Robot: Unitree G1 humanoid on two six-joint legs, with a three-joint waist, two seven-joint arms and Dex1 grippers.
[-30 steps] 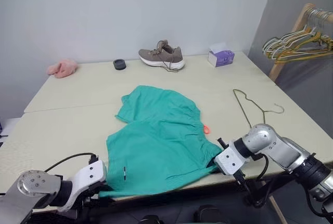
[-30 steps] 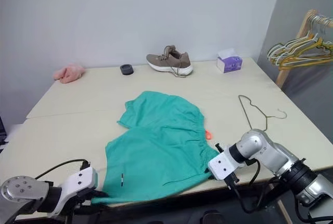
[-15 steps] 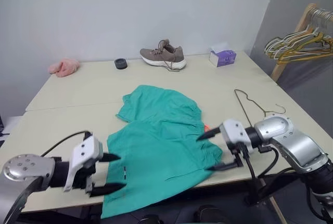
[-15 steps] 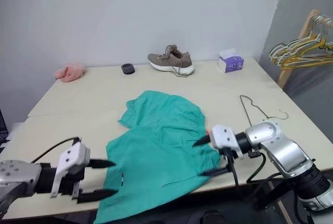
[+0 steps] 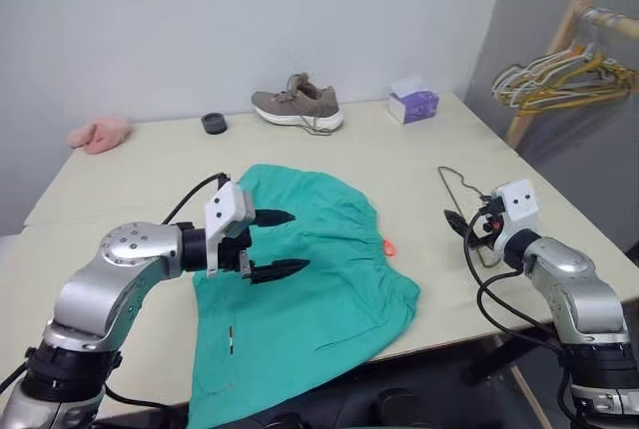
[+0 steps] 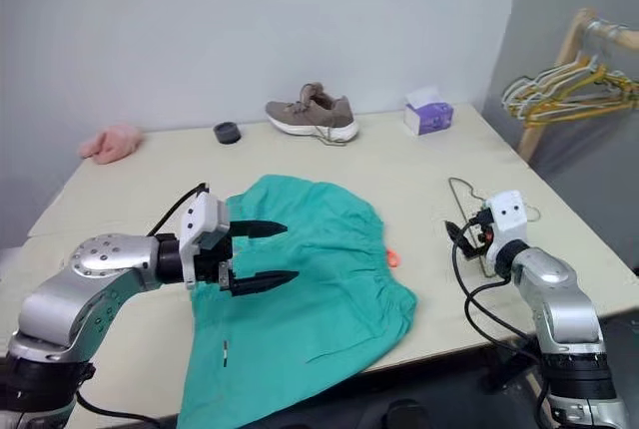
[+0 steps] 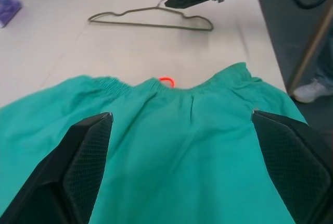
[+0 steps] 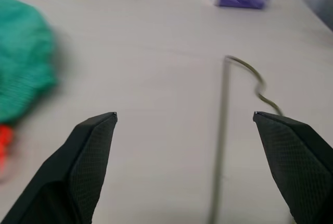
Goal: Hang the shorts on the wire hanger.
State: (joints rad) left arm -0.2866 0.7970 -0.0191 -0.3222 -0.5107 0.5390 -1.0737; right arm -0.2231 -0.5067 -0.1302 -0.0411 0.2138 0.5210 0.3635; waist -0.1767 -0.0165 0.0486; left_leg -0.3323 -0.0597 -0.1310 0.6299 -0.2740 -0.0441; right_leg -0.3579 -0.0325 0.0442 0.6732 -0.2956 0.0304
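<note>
So far, the job is only starting. The soft teal-green shorts (image 5: 305, 274) are lying spread out on the pale bench (image 5: 150, 180), with the near edge hanging a little over the near side. The thin olive-bronze wire hanger (image 5: 464, 210) is lying flat on the bench to the right of the shorts, well apart from them. Nothing is hanging on it yet.

The left end effector (image 5: 272, 244) is hovering over the left part of the shorts with its two black fingers spread wide, and it is holding nothing. The right end effector (image 6: 457, 232) is sitting just beside the hanger, also wide and holding nothing.

A grey-brown shoe (image 5: 297, 107), a purple tissue box (image 5: 412, 105) and a small pink fuzzy cloth (image 5: 96, 135) are resting at the far side of the bench.

I think picking up the hanger and the shorts and putting the shorts on the wire are all still left to do.
</note>
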